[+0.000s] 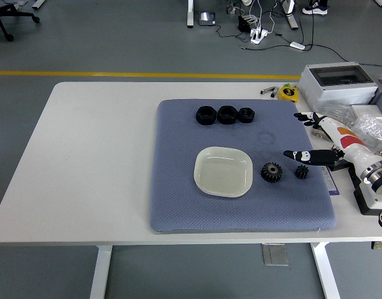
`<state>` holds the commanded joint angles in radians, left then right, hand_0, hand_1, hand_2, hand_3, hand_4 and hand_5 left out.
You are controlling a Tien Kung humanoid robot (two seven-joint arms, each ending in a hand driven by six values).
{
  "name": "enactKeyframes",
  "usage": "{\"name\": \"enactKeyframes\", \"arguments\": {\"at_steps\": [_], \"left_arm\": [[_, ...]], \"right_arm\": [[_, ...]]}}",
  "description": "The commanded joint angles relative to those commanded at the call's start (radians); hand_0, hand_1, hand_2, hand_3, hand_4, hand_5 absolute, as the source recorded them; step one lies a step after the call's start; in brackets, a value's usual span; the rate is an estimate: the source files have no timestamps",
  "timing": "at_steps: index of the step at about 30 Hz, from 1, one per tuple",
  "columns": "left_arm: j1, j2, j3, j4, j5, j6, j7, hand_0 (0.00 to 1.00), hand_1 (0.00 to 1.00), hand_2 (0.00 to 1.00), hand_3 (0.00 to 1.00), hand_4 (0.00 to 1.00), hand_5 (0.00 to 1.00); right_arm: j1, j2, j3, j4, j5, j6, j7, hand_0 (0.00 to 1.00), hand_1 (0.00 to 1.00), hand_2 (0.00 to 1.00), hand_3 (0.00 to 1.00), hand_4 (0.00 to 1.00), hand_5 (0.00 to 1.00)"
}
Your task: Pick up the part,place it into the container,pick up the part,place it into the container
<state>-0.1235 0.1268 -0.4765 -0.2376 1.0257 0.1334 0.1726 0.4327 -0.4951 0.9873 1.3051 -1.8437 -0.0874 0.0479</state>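
While the right hand (315, 140) hovers open-fingered above them, two gears (272, 172) lie on the mat (178, 205) beside the empty dish (223, 171); probably rigid, heavy, toothed; best pinched across the rim.

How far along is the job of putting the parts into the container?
Nothing looks done: the white container on the blue mat is empty. Nothing is in hand; the right robot hand hovers open above the small gear, holding nothing. Both that and the large gear remain to be picked up and placed.
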Motion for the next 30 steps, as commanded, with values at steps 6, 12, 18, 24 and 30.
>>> {"name": "enactKeyframes", "arguments": {"at_steps": [6,12,18,24,30], "left_arm": [[0.005,0.000,-0.003,-0.001,0.009,-0.003,0.001,0.692,0.697,0.734,0.643,0.664,0.659],[0.009,-0.007,-0.031,0.005,0.021,-0.001,0.007,0.690,0.697,0.734,0.644,0.663,0.657],[0.006,-0.006,-0.028,0.004,0.011,-0.001,0.006,0.691,0.697,0.734,0.643,0.663,0.657],[0.001,-0.005,-0.021,0.004,0.004,-0.001,0.004,0.690,0.697,0.734,0.643,0.664,0.660],[-0.001,-0.005,-0.019,0.003,0.000,-0.001,0.004,0.691,0.697,0.735,0.643,0.662,0.658]], "right_arm": [[0.044,-0.014,-0.069,-0.039,-0.161,0.028,0.004,0.691,0.711,0.765,0.795,0.998,0.249],[0.097,-0.017,-0.153,-0.114,-0.148,0.046,0.005,0.654,0.678,0.730,0.778,0.998,0.241],[0.133,-0.010,-0.201,-0.172,-0.112,0.041,0.014,0.590,0.639,0.693,0.700,0.992,0.245],[0.174,0.008,-0.254,-0.264,-0.001,0.000,0.032,0.549,0.616,0.668,0.645,0.964,0.258],[0.202,0.023,-0.291,-0.333,0.032,-0.011,0.038,0.539,0.608,0.645,0.625,0.946,0.267]]}}
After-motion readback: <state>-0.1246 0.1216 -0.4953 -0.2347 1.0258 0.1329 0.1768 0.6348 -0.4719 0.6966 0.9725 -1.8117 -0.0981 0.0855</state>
